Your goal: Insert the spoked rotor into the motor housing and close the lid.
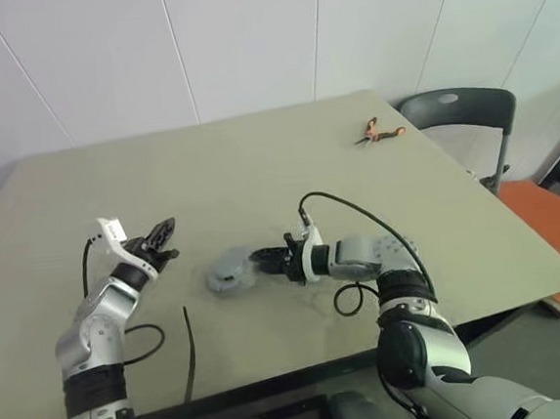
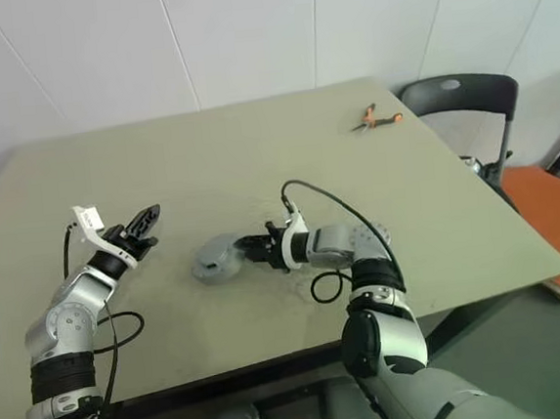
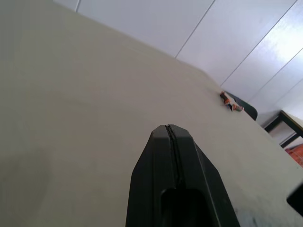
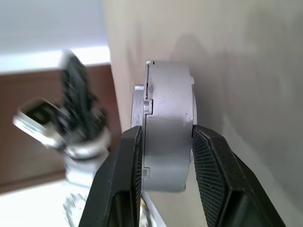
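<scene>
Presently, closing step: right claw (image 4: 163,165) clamped across the motor housing (image 4: 168,123), lid (image 4: 138,106) seemingly seated, just above the surface (image 1: 255,153); left claw (image 1: 163,237) clenched empty, well apart; next, bring it to the left claw.

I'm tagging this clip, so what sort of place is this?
Probably a plain office or lab room set up as a test bench: a bare beige table against white panelled walls, a dark chair beside it, and small pliers left on the table.
</scene>
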`<action>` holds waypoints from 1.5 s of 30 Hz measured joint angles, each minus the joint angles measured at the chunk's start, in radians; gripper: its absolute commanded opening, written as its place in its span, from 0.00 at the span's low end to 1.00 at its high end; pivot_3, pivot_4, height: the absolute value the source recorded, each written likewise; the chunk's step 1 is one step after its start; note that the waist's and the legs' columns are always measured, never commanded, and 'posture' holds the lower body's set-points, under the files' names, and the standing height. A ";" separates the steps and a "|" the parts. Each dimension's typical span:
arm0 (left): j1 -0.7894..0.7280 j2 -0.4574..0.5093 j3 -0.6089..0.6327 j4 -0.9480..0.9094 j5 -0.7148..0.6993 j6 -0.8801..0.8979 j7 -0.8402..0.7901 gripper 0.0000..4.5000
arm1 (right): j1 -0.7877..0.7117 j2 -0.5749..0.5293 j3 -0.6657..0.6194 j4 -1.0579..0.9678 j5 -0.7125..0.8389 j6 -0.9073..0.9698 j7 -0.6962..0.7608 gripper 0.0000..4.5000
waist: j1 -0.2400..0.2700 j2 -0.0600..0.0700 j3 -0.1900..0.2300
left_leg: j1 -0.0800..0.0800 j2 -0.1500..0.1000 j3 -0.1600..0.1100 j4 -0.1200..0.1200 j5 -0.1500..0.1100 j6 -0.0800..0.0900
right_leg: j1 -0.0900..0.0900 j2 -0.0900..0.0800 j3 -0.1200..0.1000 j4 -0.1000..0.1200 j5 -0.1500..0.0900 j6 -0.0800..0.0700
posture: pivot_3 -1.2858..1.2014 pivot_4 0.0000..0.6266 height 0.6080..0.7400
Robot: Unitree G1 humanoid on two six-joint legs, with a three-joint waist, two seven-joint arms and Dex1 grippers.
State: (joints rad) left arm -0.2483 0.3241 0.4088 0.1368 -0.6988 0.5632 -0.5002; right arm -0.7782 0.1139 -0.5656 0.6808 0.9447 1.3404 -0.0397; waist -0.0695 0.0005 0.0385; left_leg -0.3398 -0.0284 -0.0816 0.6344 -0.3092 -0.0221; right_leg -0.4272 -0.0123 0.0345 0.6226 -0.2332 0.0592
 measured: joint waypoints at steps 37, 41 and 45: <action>0.041 -0.147 0.197 -0.012 -0.878 0.394 0.516 0.99 | -0.090 0.001 0.049 0.132 -0.001 -0.314 0.224 0.27 | 0.002 -0.003 0.000 | -0.001 -0.008 0.000 0.001 0.003 -0.006 | -0.001 -0.009 0.002 0.002 0.001 0.000 | 0.52 0.00 1.00; 0.041 -0.126 0.163 -0.012 -0.883 0.408 0.500 0.99 | -0.090 0.001 0.053 0.132 -0.001 -0.314 0.224 0.27 | 0.002 -0.003 0.000 | -0.001 -0.009 0.000 0.002 0.003 -0.006 | -0.001 -0.009 0.002 0.003 0.001 0.000 | 0.52 0.00 1.00; 0.021 -0.113 0.137 0.017 -0.871 0.409 0.478 0.99 | -0.090 0.001 0.057 0.132 -0.002 -0.314 0.225 0.27 | 0.002 -0.003 0.001 | -0.001 -0.009 0.000 0.004 0.003 -0.006 | -0.001 -0.009 0.002 0.005 0.001 0.000 | 0.52 0.00 1.00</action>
State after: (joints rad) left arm -0.2275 0.2109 0.5461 0.1535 -1.5696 0.9720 -0.0217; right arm -0.8686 0.1147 -0.5084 0.8129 0.9431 1.0261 0.1851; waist -0.0677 -0.0023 0.0390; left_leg -0.3410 -0.0373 -0.0816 0.6387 -0.3065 -0.0283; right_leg -0.4280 -0.0213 0.0364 0.6275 -0.2326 0.0588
